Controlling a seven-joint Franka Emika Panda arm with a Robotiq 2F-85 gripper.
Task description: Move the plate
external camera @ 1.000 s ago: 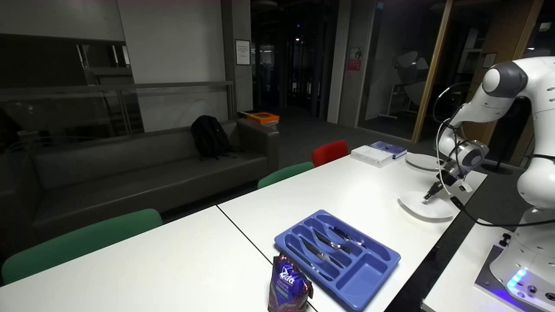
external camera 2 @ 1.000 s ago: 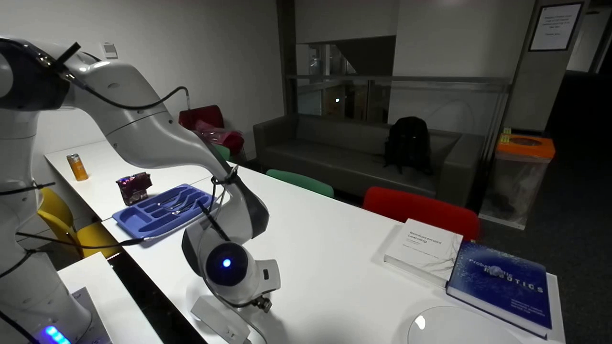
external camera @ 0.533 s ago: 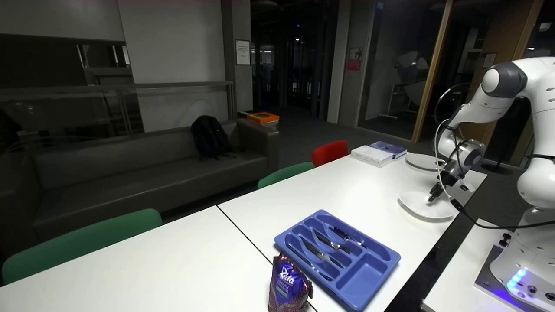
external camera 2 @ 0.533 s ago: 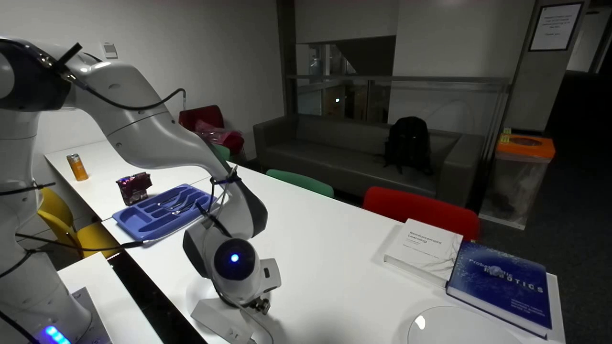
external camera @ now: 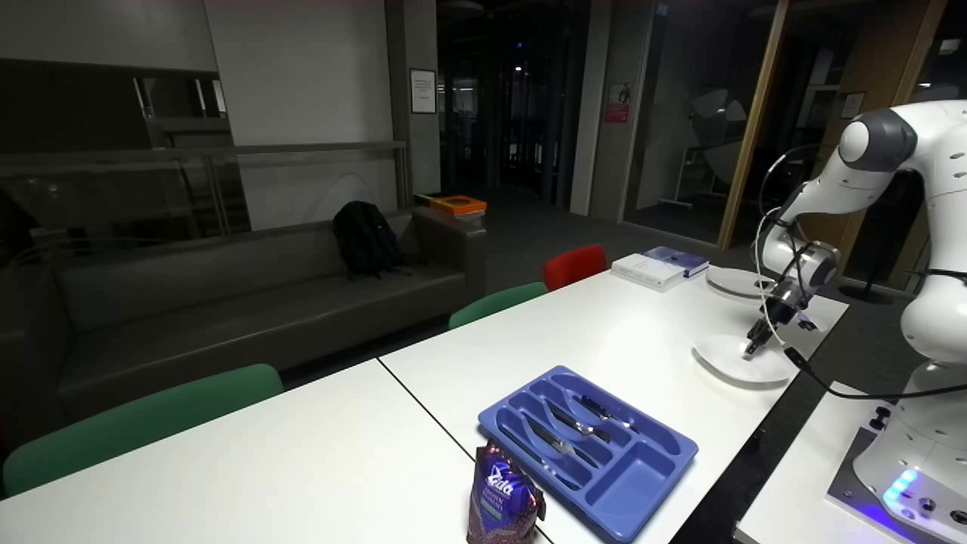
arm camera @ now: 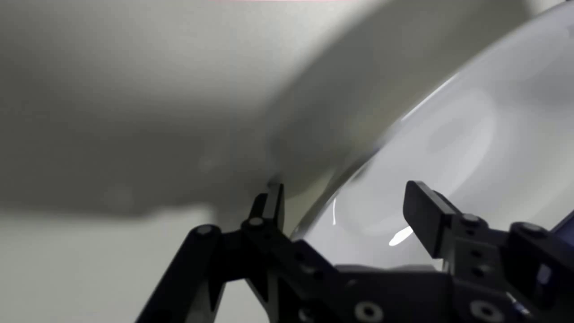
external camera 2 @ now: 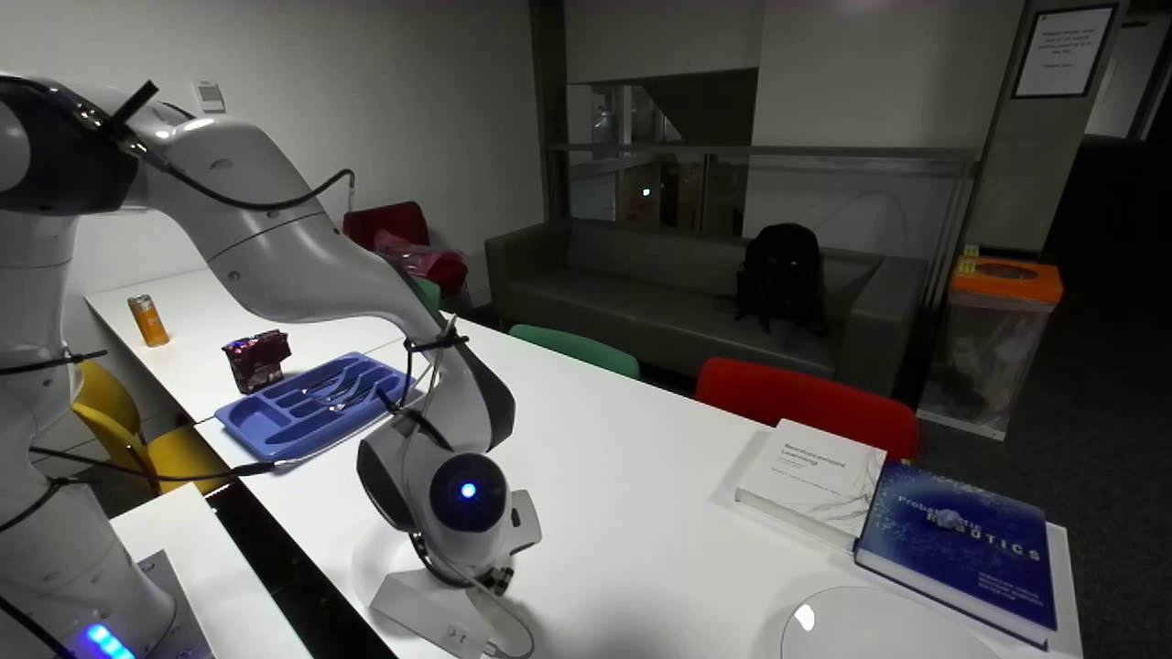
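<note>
"Black fingers (arm camera: pixel 421 215) first, then. Clenched or loose?"

"Loose, and well parted. In the wrist view the gripper (arm camera: pixel 344 197) straddles the rim of the plate (arm camera: pixel 471 134): the 9 o'clock finger stands outside it, the 3 o'clock one over the shallow hollow, and the rim slants between them, up toward 2 o'clock."

"Does either one touch it?"

"I can't tell from here."

"And the plate itself?"

"On the white table (external camera: pixel 340 461), close to the edge that faces the robot's base (external camera: pixel 899 461). In an exterior view the arm (external camera: pixel 846 189) leans in over it from 1 o'clock."

"What's around it there?"

"Take the plate as the clock's centre. A similar white dish (external camera: pixel 733 281) sits near, at 12; a white book (external camera: pixel 647 270) and a blue book (external camera: pixel 678 260) lie between 10 and 11. The blue tray (external camera: pixel 634 480) is at 8, well apart, with cutlery (external camera: pixel 561 446) in its long compartments. Just beside it, farther out at 8, a shiny purple bag (external camera: pixel 500 499) stands upright."

"And past that?"

"A black backpack (external camera: pixel 366 238) on the dark sofa (external camera: pixel 264 302), toward 10. In an exterior view an orange can (external camera 2: pixel 148 320) stands toward 9 o'clock from the middle."
</note>
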